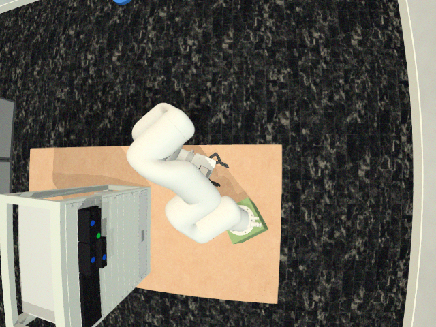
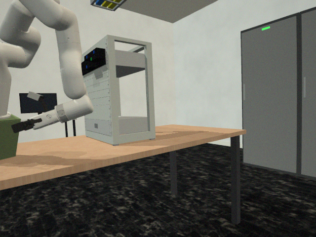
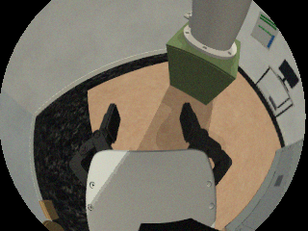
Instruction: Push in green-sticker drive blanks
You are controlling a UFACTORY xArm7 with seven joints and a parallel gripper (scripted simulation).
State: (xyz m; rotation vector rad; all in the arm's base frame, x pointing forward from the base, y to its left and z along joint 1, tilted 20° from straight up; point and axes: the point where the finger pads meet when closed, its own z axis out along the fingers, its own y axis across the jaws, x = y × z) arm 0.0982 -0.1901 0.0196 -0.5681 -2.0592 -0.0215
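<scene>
The grey rack [image 1: 122,225] [image 2: 114,101] stands on the left part of the wooden table [image 1: 211,263] [image 2: 76,150]. The black storage chassis [image 1: 86,281] [image 2: 98,62] sits near the rack's top. One green sticker [image 1: 98,235] [image 2: 91,59] shows on a drive blank. Three blue stickers [image 1: 92,223] [image 1: 92,259] [image 1: 104,257] mark other blanks. My gripper [image 1: 221,173] [image 2: 19,126] [image 3: 149,110] is open and empty. It hangs low over the table, well away from the rack's front, and points toward the arm's green base block [image 1: 255,214] [image 3: 202,67].
The white arm [image 1: 182,182] [image 2: 68,63] bends between the rack and its base. In the exterior view, a monitor [image 2: 38,101] stands behind the table and grey cabinets [image 2: 270,97] line the right wall. The table's far edge is near the gripper.
</scene>
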